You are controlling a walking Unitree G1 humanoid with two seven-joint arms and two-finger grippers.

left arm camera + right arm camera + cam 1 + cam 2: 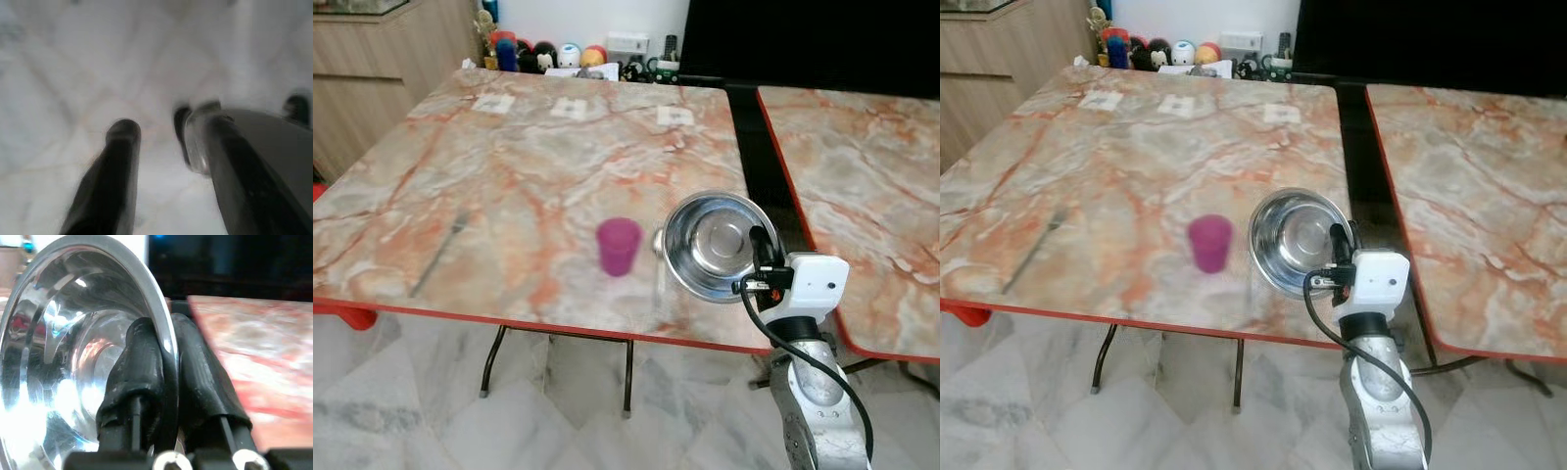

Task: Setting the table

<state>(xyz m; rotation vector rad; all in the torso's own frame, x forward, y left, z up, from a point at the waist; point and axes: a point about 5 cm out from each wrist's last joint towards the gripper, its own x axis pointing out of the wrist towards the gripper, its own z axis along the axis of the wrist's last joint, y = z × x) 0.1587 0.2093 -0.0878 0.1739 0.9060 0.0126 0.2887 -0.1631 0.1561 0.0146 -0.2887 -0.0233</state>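
A shiny steel bowl hangs tilted over the near right corner of the marble table. My right gripper is shut on the bowl's rim, one finger inside and one outside. A magenta cup stands upright on the table just left of the bowl. A fork lies near the table's front left edge. My left gripper hangs over the pale floor, open with nothing between its fingers.
A second marble table stands to the right across a narrow dark gap. Toys and small figures line the far edge. Three paper cards lie on the far half. A wooden cabinet is at the left.
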